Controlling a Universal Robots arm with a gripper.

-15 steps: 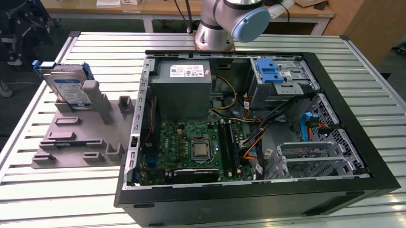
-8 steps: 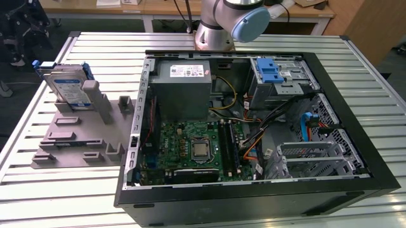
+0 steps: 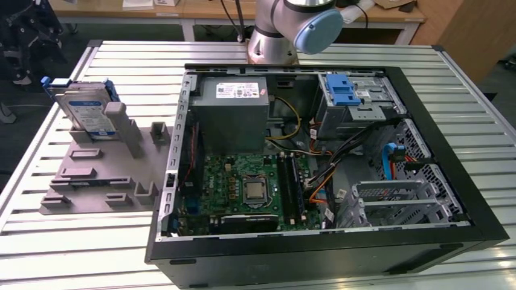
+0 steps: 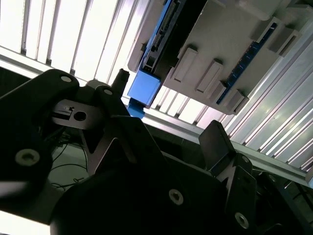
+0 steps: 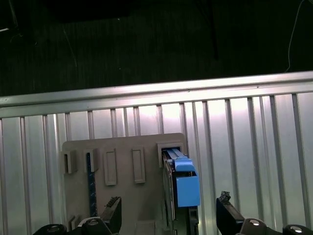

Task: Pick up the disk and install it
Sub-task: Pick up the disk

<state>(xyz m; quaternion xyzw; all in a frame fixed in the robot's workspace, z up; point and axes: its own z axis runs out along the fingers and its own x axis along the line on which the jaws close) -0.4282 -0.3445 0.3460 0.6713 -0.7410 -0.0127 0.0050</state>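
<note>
Since its two dark fingers (image 5: 111, 211) stand wide apart with nothing between them, the end effector (image 5: 169, 199) carries nothing at this moment. It hangs over the disk (image 5: 187, 185), and in the first wrist view one finger lies to each side of the disk's thin edge, both clear of it. I judge this wide opening is chosen so that the fingers can pass along the two flat faces without hitting them. Turned toward the end effector is the blue end tab (image 4: 143, 88), seen in both wrist views, close to the fingers but not touched. The disk stands on its edge in a slot of a grey holder (image 5: 122, 147), probably so that its faces are free for a grip, which would not be so if it lay flat. The holder rests on the slatted metal worktop (image 3: 81, 254), at the exterior view's left of the open computer case (image 3: 451, 241). Inside the case, the grey drive cage (image 3: 373, 96) with a blue latch is well apart from the disk, so the installing is not yet done.
</note>
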